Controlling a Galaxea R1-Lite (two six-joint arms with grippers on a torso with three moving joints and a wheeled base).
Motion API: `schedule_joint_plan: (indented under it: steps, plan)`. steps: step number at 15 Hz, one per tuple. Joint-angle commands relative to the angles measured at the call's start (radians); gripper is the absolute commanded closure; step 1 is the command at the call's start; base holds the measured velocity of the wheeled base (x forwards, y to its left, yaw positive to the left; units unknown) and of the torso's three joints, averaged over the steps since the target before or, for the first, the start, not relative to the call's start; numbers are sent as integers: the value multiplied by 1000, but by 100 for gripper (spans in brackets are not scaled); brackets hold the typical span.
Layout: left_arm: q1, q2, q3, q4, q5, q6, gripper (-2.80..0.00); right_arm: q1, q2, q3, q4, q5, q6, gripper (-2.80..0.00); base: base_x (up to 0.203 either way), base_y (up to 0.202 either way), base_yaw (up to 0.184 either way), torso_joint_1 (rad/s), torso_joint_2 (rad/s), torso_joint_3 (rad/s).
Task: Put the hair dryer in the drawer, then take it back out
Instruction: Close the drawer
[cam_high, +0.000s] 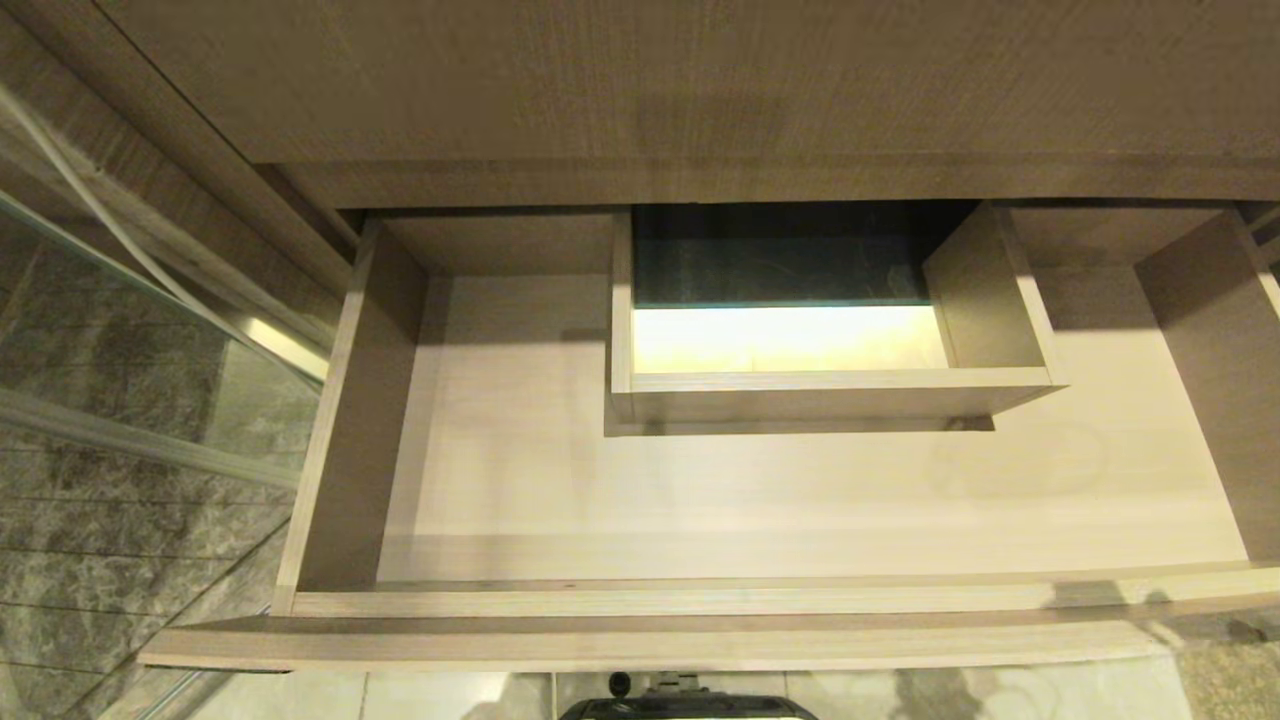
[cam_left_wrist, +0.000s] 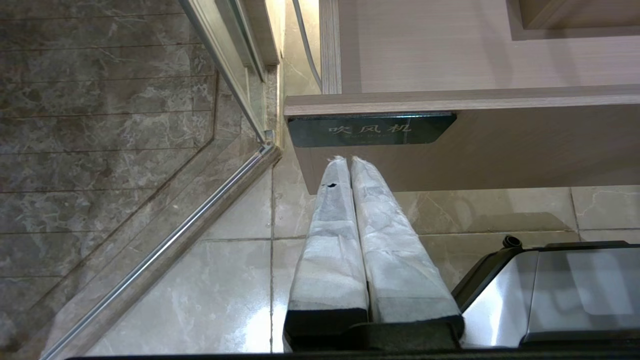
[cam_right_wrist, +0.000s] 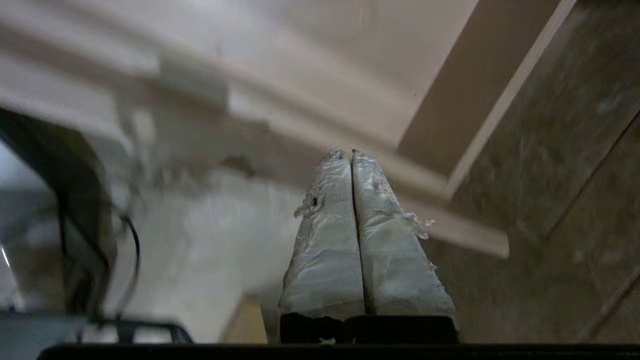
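My right wrist view is smeared: only my right gripper (cam_right_wrist: 351, 155) is sharp, its two wrapped fingers pressed together on nothing, with the drawer's pale edge beyond it. A dark shape with a thin cable at that view's side I cannot identify. The hair dryer shows in none of my views, so I cannot say where it is. From my head, the drawer (cam_high: 640, 603) stands pulled out, its right end cut off by the frame; the boxed notch (cam_high: 830, 392) rises at the back. My left gripper (cam_left_wrist: 348, 160) hangs closed and holding nothing, below the drawer front, just under its black label (cam_left_wrist: 371, 130). The floor (cam_left_wrist: 225, 280) is glossy beige tile; to my left runs a glass partition (cam_left_wrist: 235, 90) with dark marbled tile behind it.
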Motion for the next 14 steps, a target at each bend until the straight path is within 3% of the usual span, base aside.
schedule_joint_plan:
  steps: [1, 4, 10, 14]
  plan:
    - [-1, 0, 2, 0, 0, 0, 0, -120, 90, -23, 137, -18, -111, 0, 0, 0, 0, 0, 15, 41]
    - [0, 0, 2, 0, 0, 0, 0, -162, 162, -40, 326, -224, -141, 0, 0, 0, 0, 5, 2, 39]
    - [-1, 0, 2, 0, 0, 0, 0, -155, 375, -44, 367, -236, -140, 0, 0, 0, 0, 1, 3, 26]
    - [-1, 0, 2, 0, 0, 0, 0, -144, 496, -50, 266, -221, -141, 0, 0, 0, 0, 0, 0, 0]
